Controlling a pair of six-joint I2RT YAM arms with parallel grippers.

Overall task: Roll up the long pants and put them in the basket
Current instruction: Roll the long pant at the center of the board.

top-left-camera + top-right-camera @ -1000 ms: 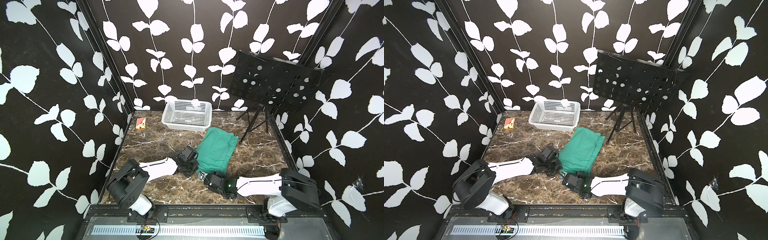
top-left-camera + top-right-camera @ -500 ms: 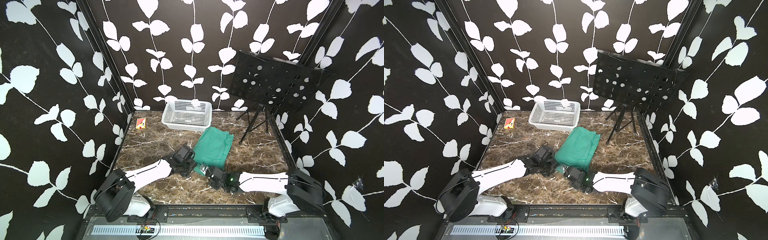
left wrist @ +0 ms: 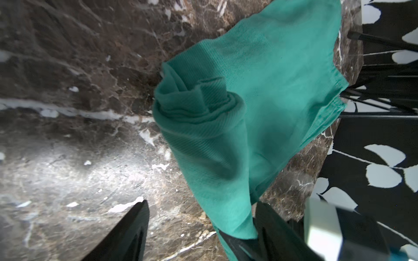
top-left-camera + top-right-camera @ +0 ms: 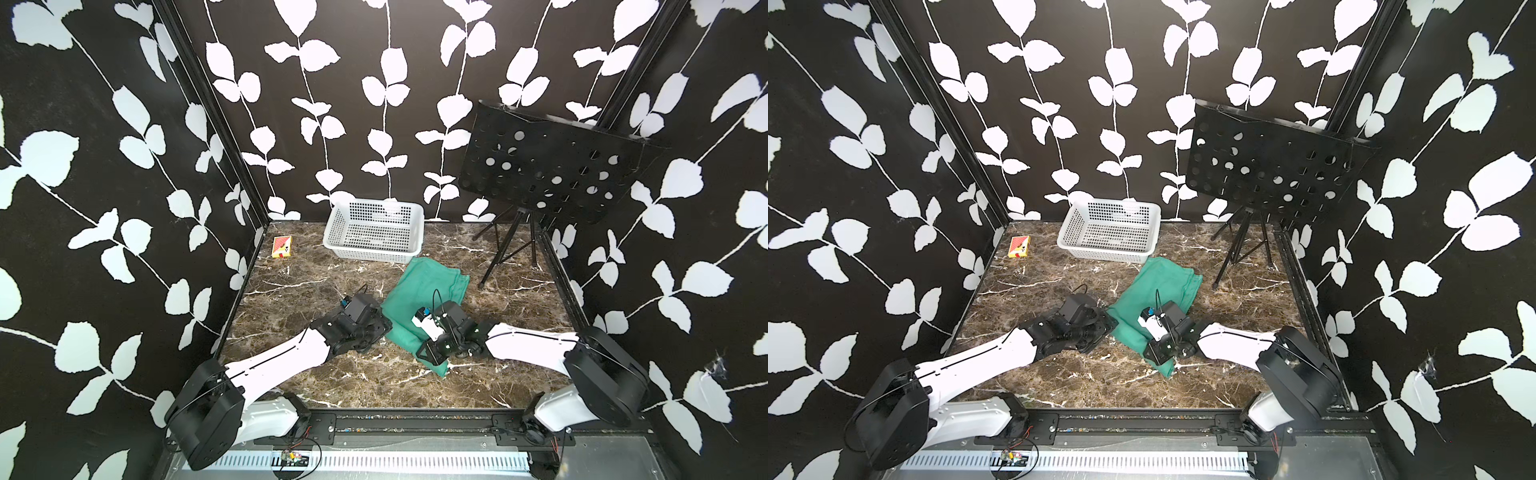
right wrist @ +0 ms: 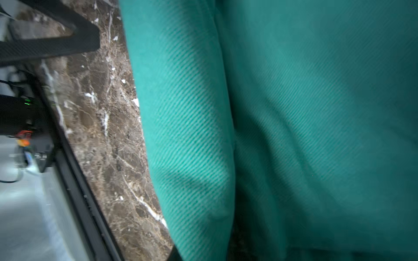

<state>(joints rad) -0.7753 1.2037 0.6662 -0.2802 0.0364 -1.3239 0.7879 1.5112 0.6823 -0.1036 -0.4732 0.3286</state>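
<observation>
The left gripper (image 3: 201, 203) sits low over the brown marble table (image 4: 307, 286), at the left edge of the long pants (image 4: 430, 280). In the left wrist view its two black jaws stand wide apart and clamp nothing. A tail of green cloth lies against the inside of one jaw. The right gripper (image 4: 430, 355) rests on the end of the pants nearest the robot. Cloth close to the lens fills its wrist view and hides the jaws, but they are nearly closed, most likely gripping the cloth.

The pants are plain teal-green with a fine diagonal weave, folded into a long band. The band lies on the middle of the table, running at a slight angle from just in front of the basket (image 4: 370, 254) toward the robot. Its near end is wound into a loose roll (image 3: 199, 108). The left wrist view shows the spiral of layers at the roll's open end. The far part of the band lies flat with soft creases.

The basket is white plastic with perforated walls and stands at the back of the table by the wall. Its perforated floor is in plain sight all across the inside. The far end of the pants lies just beside its front right corner; I cannot tell whether they touch. A small red and yellow box (image 4: 281, 247) lies apart, left of the basket. A black perforated music stand (image 4: 552, 166) on a tripod stands at the back right.
</observation>
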